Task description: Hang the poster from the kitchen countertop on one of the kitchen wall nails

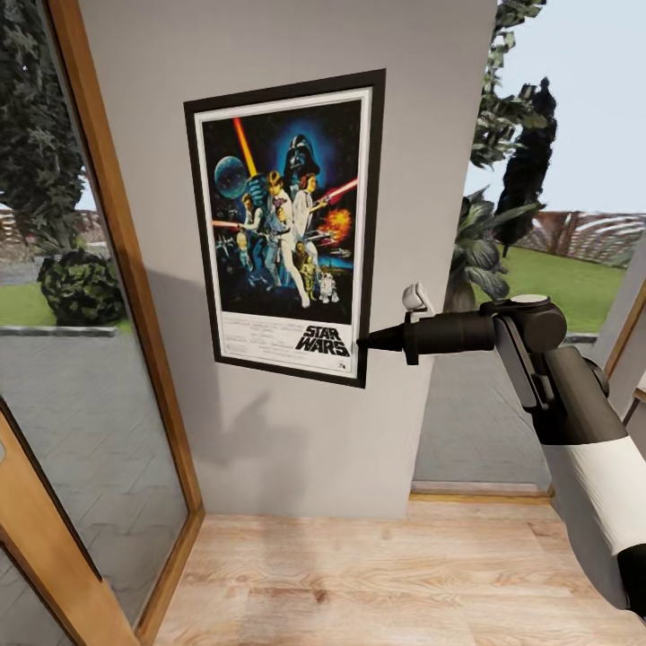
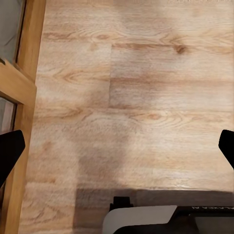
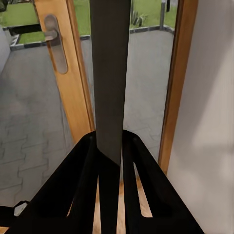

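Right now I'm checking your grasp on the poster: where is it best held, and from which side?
By its thin frame edge near the lower right corner, approached from the right, as the right gripper does. The poster is held in the air, clear of the wall, and its edge offers a pinch; the right wrist view shows both fingers straddling that edge.

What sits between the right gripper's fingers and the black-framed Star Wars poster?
Nothing: in the right wrist view the right gripper clamps the black-framed Star Wars poster edge directly.
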Robot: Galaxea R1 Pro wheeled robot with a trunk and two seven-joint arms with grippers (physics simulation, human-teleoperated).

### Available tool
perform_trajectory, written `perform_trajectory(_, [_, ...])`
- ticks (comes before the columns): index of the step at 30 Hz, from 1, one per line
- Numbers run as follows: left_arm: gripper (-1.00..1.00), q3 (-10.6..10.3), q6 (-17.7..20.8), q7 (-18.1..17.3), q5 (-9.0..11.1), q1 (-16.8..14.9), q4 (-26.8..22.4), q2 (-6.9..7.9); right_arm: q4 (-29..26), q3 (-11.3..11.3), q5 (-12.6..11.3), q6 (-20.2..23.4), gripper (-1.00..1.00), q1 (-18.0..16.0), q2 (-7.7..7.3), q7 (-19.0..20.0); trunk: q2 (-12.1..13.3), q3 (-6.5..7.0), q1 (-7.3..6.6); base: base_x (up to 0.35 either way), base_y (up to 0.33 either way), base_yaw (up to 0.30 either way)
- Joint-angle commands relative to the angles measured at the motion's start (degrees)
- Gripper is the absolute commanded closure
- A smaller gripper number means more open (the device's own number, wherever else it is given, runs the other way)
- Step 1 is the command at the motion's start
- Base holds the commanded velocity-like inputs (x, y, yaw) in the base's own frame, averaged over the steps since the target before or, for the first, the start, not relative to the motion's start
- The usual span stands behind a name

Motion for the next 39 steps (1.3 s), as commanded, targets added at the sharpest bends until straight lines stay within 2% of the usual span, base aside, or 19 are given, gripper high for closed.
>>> perform_trajectory(1, [-1.00,0.3,-0.1,-0.4,-0.2,0.0,-0.1,-0.04,0.0,-0.1,-0.3,0.4,1.00,0.0,-0.04,-0.1,0.0,-0.01,0.02,0.002,0.000,0.000])
perform_trajectory(8, [-1.00,0.3,-0.1,-0.4,-0.2,0.0,-0.1,-0.04,0.0,-2.0,-0.5,0.4,1.00,0.0,-0.04,-0.1,0.0,-0.01,0.02,0.000,0.000,0.000])
perform_trajectory(24, [-1.00,0.3,-0.1,-0.4,-0.2,0.0,-0.1,-0.04,0.0,-2.2,-0.5,0.4,1.00,0.0,-0.04,-0.1,0.0,-0.01,0.02,0.010,0.000,0.000])
perform_trajectory(39, [-1.00,0.3,0.0,-0.4,-0.2,0.0,-0.1,-0.04,-0.1,-2.2,-0.5,0.4,1.00,0.0,-0.04,-0.1,0.0,-0.01,0.02,0.276,0.059,0.000])
